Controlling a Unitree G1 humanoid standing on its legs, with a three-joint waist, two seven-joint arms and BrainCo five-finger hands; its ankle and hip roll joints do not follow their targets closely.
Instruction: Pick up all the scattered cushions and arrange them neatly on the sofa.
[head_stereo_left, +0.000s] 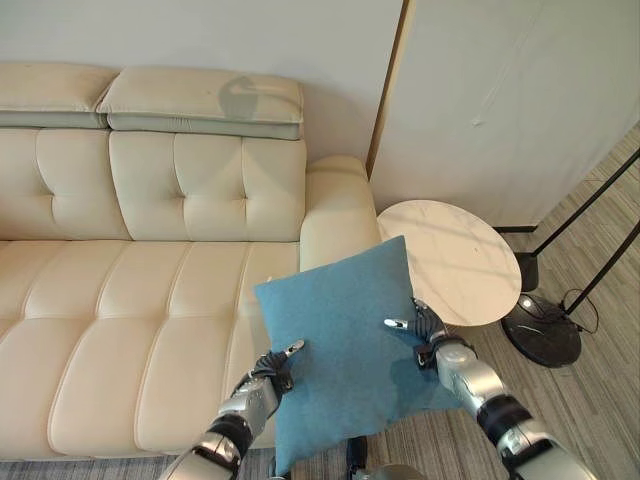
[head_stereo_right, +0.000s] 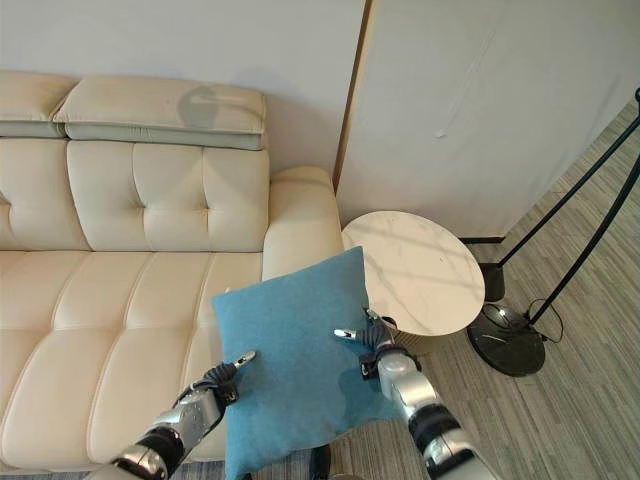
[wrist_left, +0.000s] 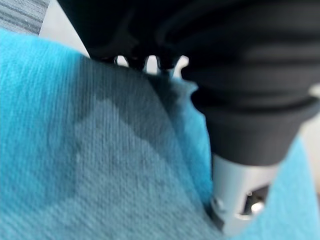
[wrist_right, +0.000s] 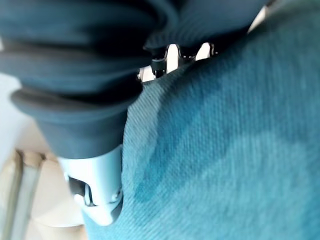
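A square blue cushion (head_stereo_left: 350, 340) hangs upright in the air in front of the right end of the cream sofa (head_stereo_left: 120, 300). My left hand (head_stereo_left: 270, 372) grips its left edge and my right hand (head_stereo_left: 432, 335) grips its right edge. Each thumb lies on the front face, and the fingers are curled behind the fabric. In the left wrist view the blue cloth (wrist_left: 75, 150) runs under the thumb (wrist_left: 240, 200). The right wrist view shows the same cloth (wrist_right: 240, 140) pinched beside its thumb (wrist_right: 95, 195).
The sofa's padded right armrest (head_stereo_left: 335, 205) stands just behind the cushion. A round white marble side table (head_stereo_left: 450, 255) sits to its right. A floor lamp's black base (head_stereo_left: 540, 330) and slanted poles stand further right on the grey floor.
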